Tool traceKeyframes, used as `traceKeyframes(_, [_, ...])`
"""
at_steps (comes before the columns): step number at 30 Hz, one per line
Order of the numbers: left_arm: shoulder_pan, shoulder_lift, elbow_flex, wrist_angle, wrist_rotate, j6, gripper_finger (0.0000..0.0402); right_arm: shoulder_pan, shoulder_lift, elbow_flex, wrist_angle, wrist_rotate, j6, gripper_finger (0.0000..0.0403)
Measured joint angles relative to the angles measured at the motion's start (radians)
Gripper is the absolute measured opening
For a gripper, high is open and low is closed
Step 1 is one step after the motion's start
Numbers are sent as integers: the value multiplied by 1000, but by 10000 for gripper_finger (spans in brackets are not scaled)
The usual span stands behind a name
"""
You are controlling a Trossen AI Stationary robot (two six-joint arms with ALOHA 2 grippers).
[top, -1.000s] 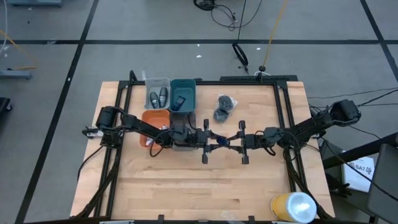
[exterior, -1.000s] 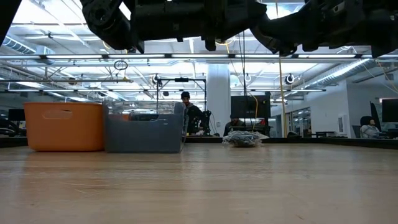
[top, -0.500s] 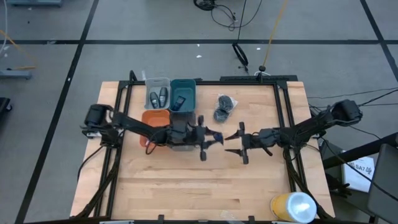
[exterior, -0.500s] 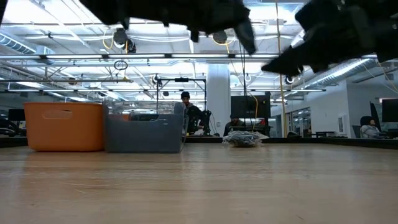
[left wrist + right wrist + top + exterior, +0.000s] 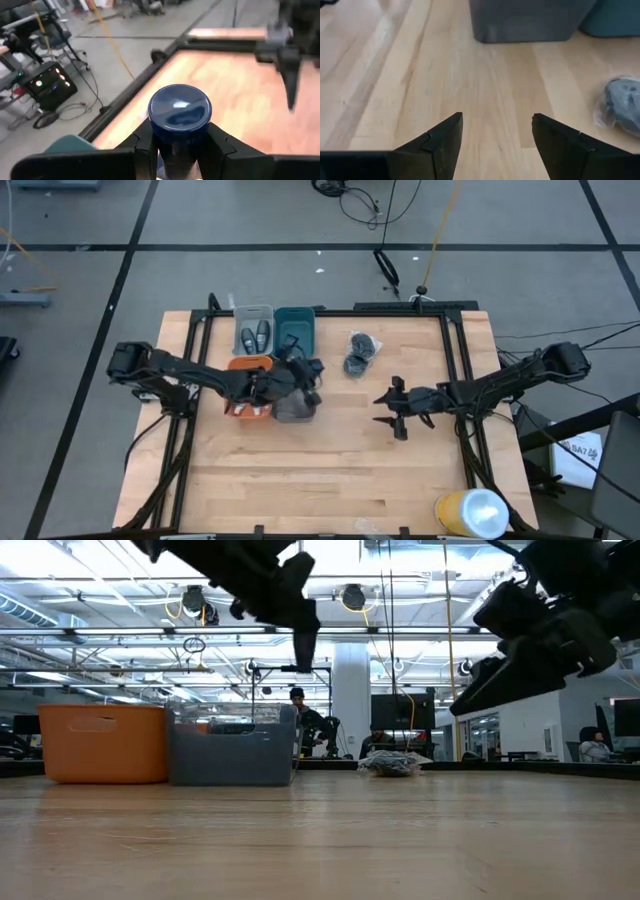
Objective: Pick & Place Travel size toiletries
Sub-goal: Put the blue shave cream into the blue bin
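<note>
My left gripper (image 5: 306, 370) hovers over the grey bin (image 5: 293, 408), shut on a dark blue toiletry with a round end (image 5: 180, 111). My right gripper (image 5: 388, 407) hangs open above the bare table's middle, holding nothing; its own view shows its fingers spread (image 5: 495, 142). Two dark grey puffs (image 5: 358, 352) in clear wrap lie on the table behind it. Two dark grey bottles (image 5: 254, 336) lie in the clear bin (image 5: 240, 315). My left gripper pinches the dark blue toiletry between its two fingers, on opposite sides of its body (image 5: 180, 145) just behind the round end. The fingers come nearly level from the table's left. The toiletry stands across them, its round end pointing up, lifted clear of bins and table.
An orange bin (image 5: 250, 372), the grey bin, a teal bin (image 5: 296, 328) and the clear bin cluster at the far left. A big yellow cylinder (image 5: 470, 512) lies at the near right corner. Bare wood (image 5: 330, 470) spreads across the near half.
The grippers met at the table's middle with the blue toiletry between them. My right gripper has opened, let go and drawn back a little toward the right edge, sinking. My left gripper has carried the toiletry toward the far left, over the grey bin, tipping up toward level.
</note>
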Motion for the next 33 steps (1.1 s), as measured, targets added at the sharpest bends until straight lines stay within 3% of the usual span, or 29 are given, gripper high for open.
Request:
traceKeyframes(10, [265, -55, -61, -11, 38, -125, 86, 0, -45, 0, -2, 0, 4, 222])
traceKeyframes(19, [497, -21, -64, -147, 228, -393, 87, 0, -53, 0, 6, 0, 16, 217])
traceKeyframes(25, [532, 31, -63, -167, 322, -446, 87, 0, -53, 0, 12, 0, 16, 216])
traceKeyframes(33, [529, 50, -64, -175, 317, -438, 147, 0, -53, 0, 12, 0, 23, 216])
